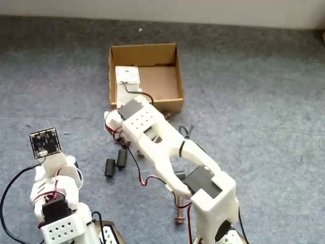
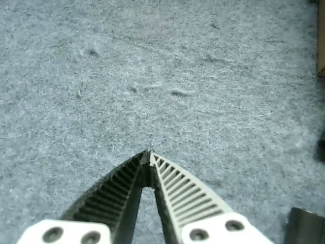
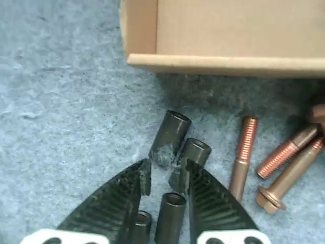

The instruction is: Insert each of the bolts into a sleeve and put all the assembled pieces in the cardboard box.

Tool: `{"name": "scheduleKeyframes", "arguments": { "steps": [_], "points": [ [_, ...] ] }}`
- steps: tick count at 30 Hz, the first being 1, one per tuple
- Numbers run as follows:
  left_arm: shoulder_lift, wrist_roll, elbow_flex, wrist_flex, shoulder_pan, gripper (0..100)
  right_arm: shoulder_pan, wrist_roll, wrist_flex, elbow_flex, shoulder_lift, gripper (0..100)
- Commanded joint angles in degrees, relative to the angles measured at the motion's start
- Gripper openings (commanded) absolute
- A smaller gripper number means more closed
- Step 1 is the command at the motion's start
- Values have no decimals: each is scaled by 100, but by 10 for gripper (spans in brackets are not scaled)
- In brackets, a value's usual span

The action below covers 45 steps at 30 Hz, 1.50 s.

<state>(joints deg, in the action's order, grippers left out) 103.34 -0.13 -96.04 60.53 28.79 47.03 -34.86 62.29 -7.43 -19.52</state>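
Right hand (image 3: 165,173) hangs open, its jaws above the grey worktop (image 3: 61,91); left hand (image 2: 149,158) is closed, tips meeting. Cardboard box (image 3: 228,65) stands just beyond four dark sleeves (image 3: 170,133) lying between and ahead of those jaws. Copper bolts (image 3: 244,152) lie loose beside the sleeves, outside the box.

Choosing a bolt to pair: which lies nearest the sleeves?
The copper bolt lying alone beside the sleeves, threads pointing toward the cardboard box; the other bolts cluster farther away.
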Motion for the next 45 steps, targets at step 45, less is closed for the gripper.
{"name": "scheduleKeyframes", "arguments": {
  "steps": [45],
  "points": [
    [57,-26,-110,-132,84,11,-180,-202,848,-602,-1473,156]
  ]
}}
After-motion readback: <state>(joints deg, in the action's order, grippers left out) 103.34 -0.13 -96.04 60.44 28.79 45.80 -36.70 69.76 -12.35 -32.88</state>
